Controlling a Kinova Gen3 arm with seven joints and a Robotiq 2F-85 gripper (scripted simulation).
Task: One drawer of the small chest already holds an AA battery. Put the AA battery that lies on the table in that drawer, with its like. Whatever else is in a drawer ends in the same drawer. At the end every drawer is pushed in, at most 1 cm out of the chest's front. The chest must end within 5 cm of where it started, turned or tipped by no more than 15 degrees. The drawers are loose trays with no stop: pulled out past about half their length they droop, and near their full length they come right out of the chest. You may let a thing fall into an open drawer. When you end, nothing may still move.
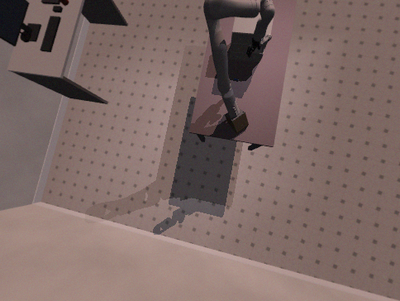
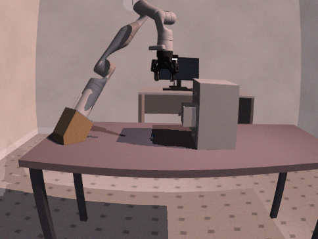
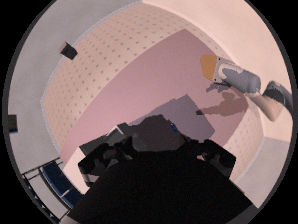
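Gripper (image 2: 165, 79), fingers spread and empty, hangs above the table (image 2: 263, 154) left of the chest (image 2: 217, 115), whose shadow obscures the battery (image 2: 152, 136).

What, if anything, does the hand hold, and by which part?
Nothing: the hand hangs open above the table, beside the chest.

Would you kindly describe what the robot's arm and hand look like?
The arm is a slim chain of rounded pale grey-white tubular links with smooth bulging joints, rising from an orange-brown wedge-shaped base block. The black two-fingered hand hangs from a white wrist. No cables or markings are discernible.
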